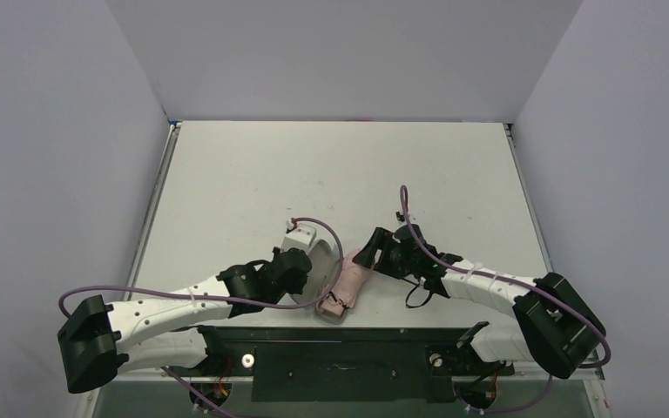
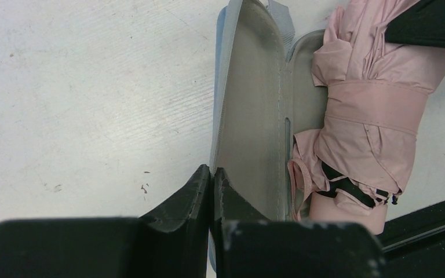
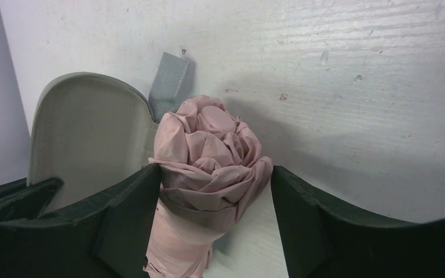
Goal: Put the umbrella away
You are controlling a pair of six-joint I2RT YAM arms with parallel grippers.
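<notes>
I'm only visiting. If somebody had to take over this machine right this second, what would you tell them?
Left gripper: shut on the raised wall of the open case.
Right gripper: closing on one end of the folded umbrella, which lies along the case's other half.
Done: umbrella folded, strapped, brought to the case.
To do: seat it fully, let go, close the case.

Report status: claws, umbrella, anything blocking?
Left claw shut on case lid. Right claw closing on umbrella. Umbrella furled, strapped, lying in case base. Nothing blocking in view.

1 umbrella [image 1: 348, 283], 1 case [image 2: 249, 116], 2 tools [image 2: 212, 174] [image 3: 214, 174]
</notes>
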